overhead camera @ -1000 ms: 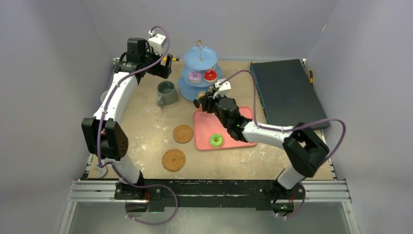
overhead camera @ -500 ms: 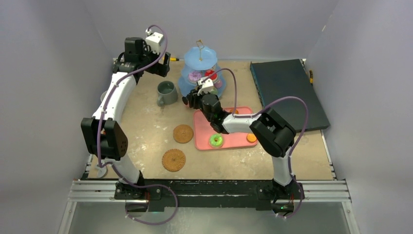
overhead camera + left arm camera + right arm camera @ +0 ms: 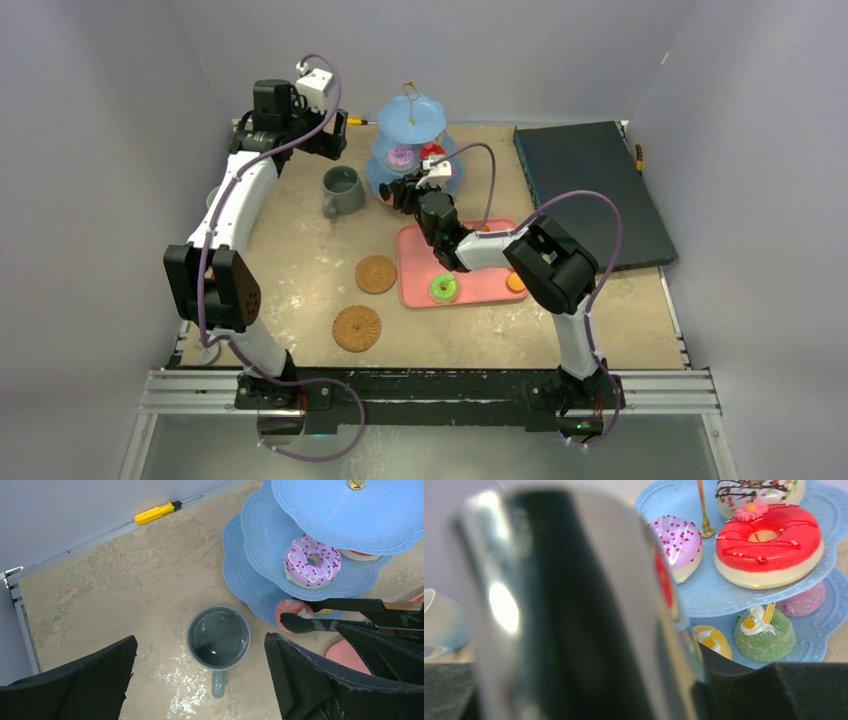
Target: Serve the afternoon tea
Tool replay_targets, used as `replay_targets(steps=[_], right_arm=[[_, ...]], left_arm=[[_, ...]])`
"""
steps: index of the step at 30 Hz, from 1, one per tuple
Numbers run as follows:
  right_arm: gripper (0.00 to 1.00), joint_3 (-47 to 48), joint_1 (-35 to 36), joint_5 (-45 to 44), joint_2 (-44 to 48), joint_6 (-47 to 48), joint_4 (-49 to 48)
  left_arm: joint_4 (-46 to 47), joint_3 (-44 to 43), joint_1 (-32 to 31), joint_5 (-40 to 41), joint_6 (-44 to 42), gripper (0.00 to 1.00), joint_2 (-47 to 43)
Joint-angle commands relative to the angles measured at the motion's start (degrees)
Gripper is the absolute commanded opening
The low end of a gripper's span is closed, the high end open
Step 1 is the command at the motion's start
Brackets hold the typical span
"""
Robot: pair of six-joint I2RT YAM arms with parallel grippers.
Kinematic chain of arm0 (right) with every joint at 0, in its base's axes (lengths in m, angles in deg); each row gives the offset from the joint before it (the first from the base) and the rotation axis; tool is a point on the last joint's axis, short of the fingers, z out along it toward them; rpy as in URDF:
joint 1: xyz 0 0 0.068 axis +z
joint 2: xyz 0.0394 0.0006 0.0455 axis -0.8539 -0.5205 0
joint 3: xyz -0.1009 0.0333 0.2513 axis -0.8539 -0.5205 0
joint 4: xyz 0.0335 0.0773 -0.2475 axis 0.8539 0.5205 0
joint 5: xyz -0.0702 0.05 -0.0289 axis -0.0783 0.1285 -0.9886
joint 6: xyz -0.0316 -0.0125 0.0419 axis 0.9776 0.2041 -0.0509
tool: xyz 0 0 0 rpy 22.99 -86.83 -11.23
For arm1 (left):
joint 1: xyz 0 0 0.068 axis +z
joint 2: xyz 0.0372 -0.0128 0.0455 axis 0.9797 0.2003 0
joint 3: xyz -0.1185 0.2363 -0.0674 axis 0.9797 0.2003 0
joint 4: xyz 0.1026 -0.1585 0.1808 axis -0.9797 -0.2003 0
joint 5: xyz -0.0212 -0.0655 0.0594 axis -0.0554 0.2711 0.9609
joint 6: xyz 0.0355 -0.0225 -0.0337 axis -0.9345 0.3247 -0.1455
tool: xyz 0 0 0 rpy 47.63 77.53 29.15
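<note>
The blue three-tier stand (image 3: 411, 118) stands at the back. Its middle tier holds a purple doughnut (image 3: 312, 563) and a red doughnut (image 3: 769, 544). A green cupcake (image 3: 764, 635) and a yellow one (image 3: 711, 639) sit on the bottom tier. My right gripper (image 3: 405, 190) is shut on the black tongs (image 3: 350, 615). The tongs pinch a pink sugared doughnut (image 3: 292, 610) at the rim of the bottom tier (image 3: 245, 580). Hovering open over the grey-green mug (image 3: 218, 637) is my left gripper (image 3: 201, 642). Two woven coasters (image 3: 376, 274) (image 3: 357, 328) lie nearer the front.
The pink tray (image 3: 420, 262) right of the coasters carries a green doughnut (image 3: 444, 289) and an orange one (image 3: 516, 282). A dark flat box (image 3: 590, 190) fills the back right. A yellow screwdriver (image 3: 155, 513) lies along the back wall.
My right arm has folded inward, carrying the tongs and the pink doughnut from above the tray to the stand's bottom tier. The left arm has stayed almost still.
</note>
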Motion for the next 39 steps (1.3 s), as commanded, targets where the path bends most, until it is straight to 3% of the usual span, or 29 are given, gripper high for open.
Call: replay_targets(steps=[1, 13, 20, 31, 39], right_arm=[[0.47, -0.2, -1.0, -3.3, 1.0, -3.6, -6.5], [0.58, 1.9, -1.2, -5.4, -3.5, -3.3, -6.8], [0.71, 0.0, -1.2, -6.7, -2.3, -3.9, -7.7], [0.65, -10.0, 0.4, -5.0, 7.2, -3.6, -9.8], [0.62, -9.9, 1.8, 1.6, 6.6, -4.1, -10.6]], left_arm=[[2.3, 0.9, 0.6, -1.8, 0.3, 0.99, -2.4], [2.3, 0.7, 0.6, -2.6, 0.0, 0.99, -1.9], [2.1, 0.6, 0.5, -3.7, 0.8, 0.99, -1.9], [2.2, 0.4, 0.6, -4.3, 0.6, 0.99, -2.0], [2.3, 0.1, 0.6, -4.4, 0.8, 0.99, -1.6]])
